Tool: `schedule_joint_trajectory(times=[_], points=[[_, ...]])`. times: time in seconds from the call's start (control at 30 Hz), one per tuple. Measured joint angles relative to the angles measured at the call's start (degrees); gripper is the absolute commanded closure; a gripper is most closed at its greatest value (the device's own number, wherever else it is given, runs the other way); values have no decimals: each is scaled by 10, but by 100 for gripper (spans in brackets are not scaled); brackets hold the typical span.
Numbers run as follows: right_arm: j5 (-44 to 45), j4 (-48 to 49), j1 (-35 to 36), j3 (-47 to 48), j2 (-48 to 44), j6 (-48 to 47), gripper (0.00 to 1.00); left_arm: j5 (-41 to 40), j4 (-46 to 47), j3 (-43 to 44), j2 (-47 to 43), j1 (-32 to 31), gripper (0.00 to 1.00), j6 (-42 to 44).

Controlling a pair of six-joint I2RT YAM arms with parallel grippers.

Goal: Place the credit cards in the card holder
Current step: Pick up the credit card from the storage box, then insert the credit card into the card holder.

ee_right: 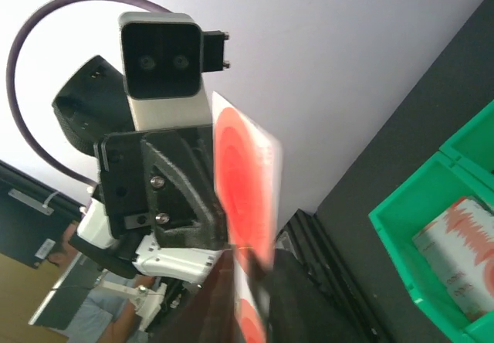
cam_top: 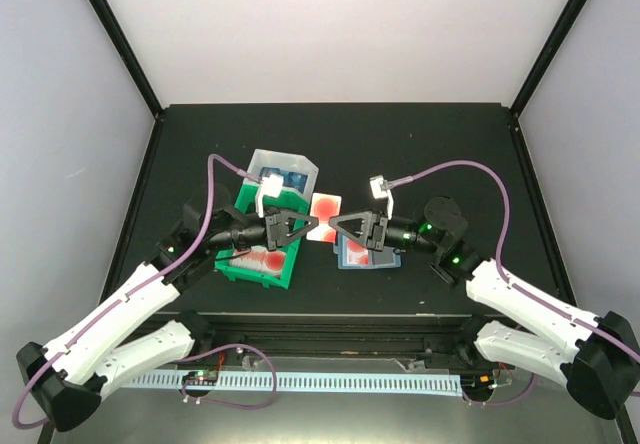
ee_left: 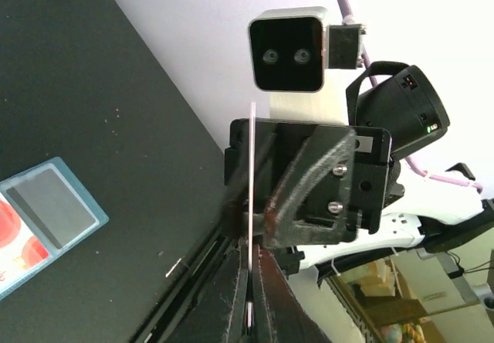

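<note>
A red-and-white credit card (cam_top: 325, 206) is held flat in the air between my two grippers. My left gripper (cam_top: 305, 225) is shut on its left side; in the left wrist view the card (ee_left: 252, 165) shows edge-on between the left gripper's (ee_left: 251, 254) fingers. My right gripper (cam_top: 338, 226) is opening on its right side; in the right wrist view the card's red face (ee_right: 245, 181) runs down into the right gripper (ee_right: 253, 269). The teal card holder (cam_top: 357, 255) lies open on the table under the right gripper, with a red-and-white card in it. It also shows in the left wrist view (ee_left: 46, 219).
A green bin (cam_top: 262, 264) with red-and-white cards sits under the left arm and shows in the right wrist view (ee_right: 432, 227). A white bin (cam_top: 283, 173) with blue cards stands behind it. The table's front rail runs in front of the grippers.
</note>
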Motion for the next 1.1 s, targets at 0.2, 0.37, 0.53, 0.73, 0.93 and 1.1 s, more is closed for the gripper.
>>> schedule_joint_trajectory(times=[0.2, 0.37, 0.53, 0.73, 0.93, 1.1], points=[[28, -66, 2, -11, -23, -28, 39, -21, -2, -10, 1, 0, 98, 12], [120, -198, 2, -43, -110, -83, 35, -55, 4, -53, 30, -2, 99, 12], [278, -363, 1, -54, -154, -120, 32, -101, 36, -75, 112, -29, 98, 2], [430, -504, 2, -54, -65, -139, 32, -156, 110, -74, 227, -78, 98, -40], [508, -566, 2, -40, 38, -153, 32, -201, 184, -74, 324, -99, 98, -82], [510, -555, 2, -23, 107, -179, 37, -203, 224, -72, 404, -102, 98, -113]])
